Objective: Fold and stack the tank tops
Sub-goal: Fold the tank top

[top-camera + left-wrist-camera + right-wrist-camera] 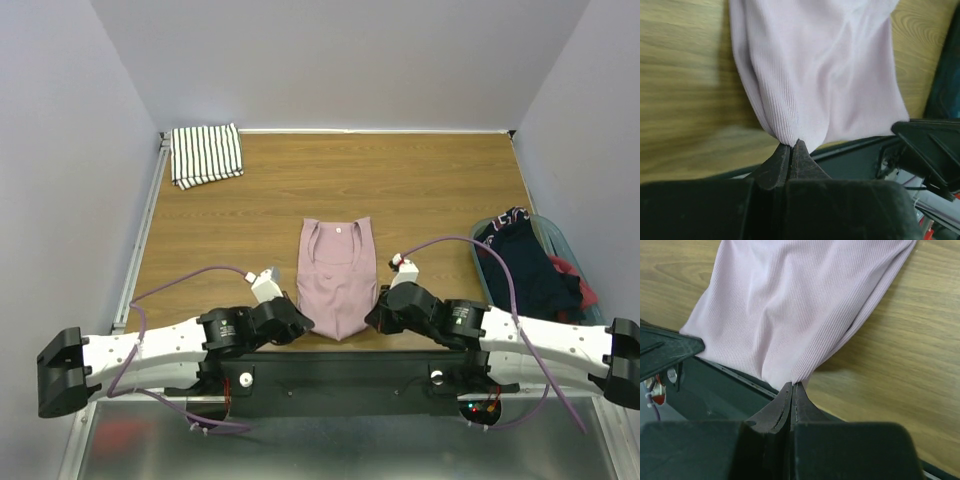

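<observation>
Now | left gripper (791, 146), right gripper (792, 386) pinched shut on hem corners of dusty-pink ribbed tank top (337, 275), lower centre | I'd raise both evenly, hem to straps.

No text, brand, number or sign can be read in any of the views. A small pale mark is seen just inside the neckline of the pink tank top (337, 285), but it is too small for any lettering to be made out. Pale and red markings are seen on the dark garment (525, 265), and these cannot be read either.
</observation>
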Available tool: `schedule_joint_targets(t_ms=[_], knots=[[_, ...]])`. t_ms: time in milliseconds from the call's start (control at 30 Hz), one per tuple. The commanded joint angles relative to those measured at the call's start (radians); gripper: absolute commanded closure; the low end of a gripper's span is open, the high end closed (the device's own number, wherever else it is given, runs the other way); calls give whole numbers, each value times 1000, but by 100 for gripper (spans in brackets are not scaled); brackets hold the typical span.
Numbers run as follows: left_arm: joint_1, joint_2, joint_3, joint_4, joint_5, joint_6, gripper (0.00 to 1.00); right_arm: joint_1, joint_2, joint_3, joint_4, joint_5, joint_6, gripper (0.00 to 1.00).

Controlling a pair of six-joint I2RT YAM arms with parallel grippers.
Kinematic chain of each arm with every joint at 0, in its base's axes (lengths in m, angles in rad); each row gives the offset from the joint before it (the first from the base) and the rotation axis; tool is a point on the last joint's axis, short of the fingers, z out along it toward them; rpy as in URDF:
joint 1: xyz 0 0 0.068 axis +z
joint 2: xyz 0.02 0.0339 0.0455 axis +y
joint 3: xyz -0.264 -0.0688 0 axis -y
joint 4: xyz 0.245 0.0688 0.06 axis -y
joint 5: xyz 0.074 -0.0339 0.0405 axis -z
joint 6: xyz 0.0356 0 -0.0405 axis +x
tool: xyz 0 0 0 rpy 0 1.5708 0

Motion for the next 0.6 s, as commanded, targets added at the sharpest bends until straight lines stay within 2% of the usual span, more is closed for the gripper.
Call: schedule_joint_targets(t_ms=[0, 367, 533, 567], knots=[[-37, 4, 121, -125, -111, -41, 100, 36, -20, 90, -89, 74, 19, 100], [-20, 16, 255, -154, -240, 31, 100, 36, 45, 273, -142, 243, -83, 100], [86, 30, 300, -87, -213, 149, 100, 35, 89, 336, -143, 311, -122, 100], [139, 45, 304, -49, -175, 197, 100, 33, 109, 350, -145, 334, -133, 100]])
